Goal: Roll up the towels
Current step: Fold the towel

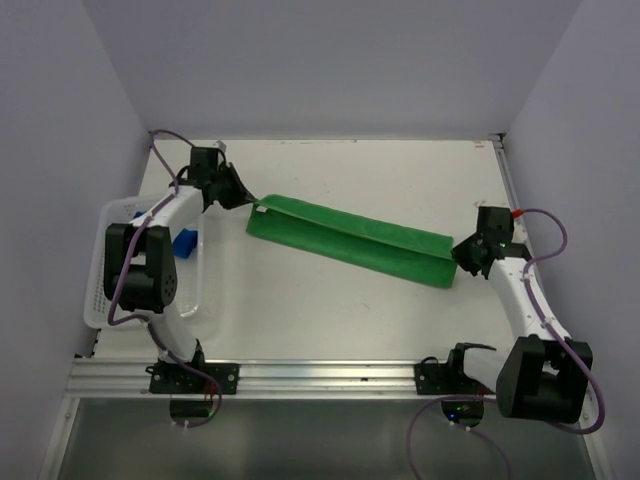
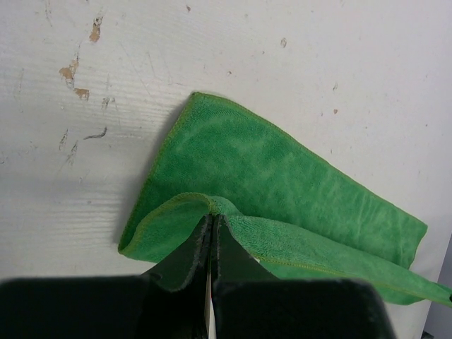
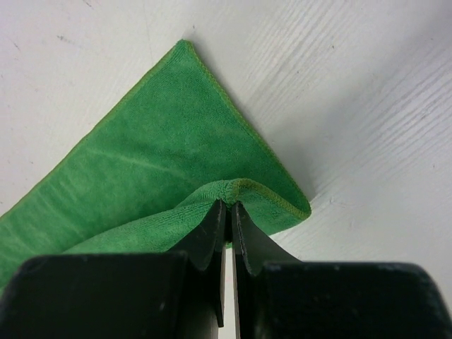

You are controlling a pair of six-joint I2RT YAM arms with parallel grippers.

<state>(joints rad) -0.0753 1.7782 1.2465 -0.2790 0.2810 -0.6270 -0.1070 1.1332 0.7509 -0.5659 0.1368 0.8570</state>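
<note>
The blue towel (image 1: 184, 243) lies in the white basket (image 1: 97, 300) at far left. The left gripper (image 1: 243, 197) pinches one end of the green towel (image 1: 350, 240), the right gripper (image 1: 463, 257) the other, likely to fold the held edge over the rest of the towel.

Left arm (image 1: 148, 262) hides most of the blue towel (image 1: 186, 243) in the basket (image 1: 97, 300).
</note>
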